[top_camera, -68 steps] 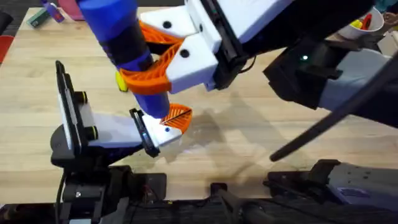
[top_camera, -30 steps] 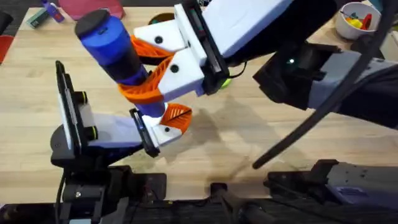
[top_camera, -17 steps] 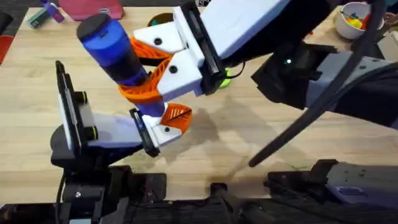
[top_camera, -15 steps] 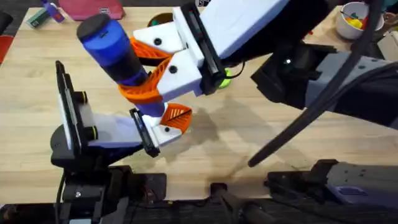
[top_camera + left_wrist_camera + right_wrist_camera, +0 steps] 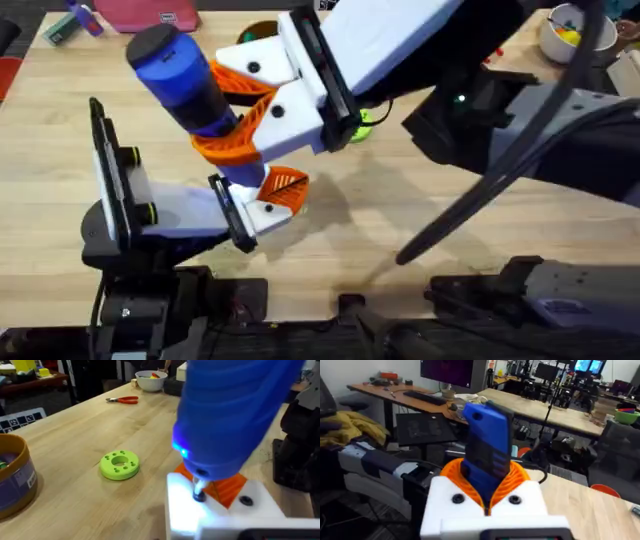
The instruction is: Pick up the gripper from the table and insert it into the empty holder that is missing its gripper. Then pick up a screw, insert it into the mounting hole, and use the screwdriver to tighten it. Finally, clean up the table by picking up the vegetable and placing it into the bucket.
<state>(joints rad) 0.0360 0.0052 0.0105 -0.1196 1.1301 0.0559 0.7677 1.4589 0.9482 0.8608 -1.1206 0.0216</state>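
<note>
Lime-green disc (image 5: 120,464) and bucket (image 5: 15,478) flank open tabletop (image 5: 75,425).

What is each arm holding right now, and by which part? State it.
The right gripper clamps the screwdriver around the middle of its blue body. Whether the left gripper holds anything cannot be told.

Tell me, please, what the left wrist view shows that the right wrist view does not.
The left wrist view alone shows the screwdriver's metal bit standing at a hole in the white holder, plus the lime-green disc, the bucket, the red-handled pliers and a white bowl. The right wrist view alone shows the right gripper shut on the screwdriver's body. Both show the blue screwdriver.
</note>
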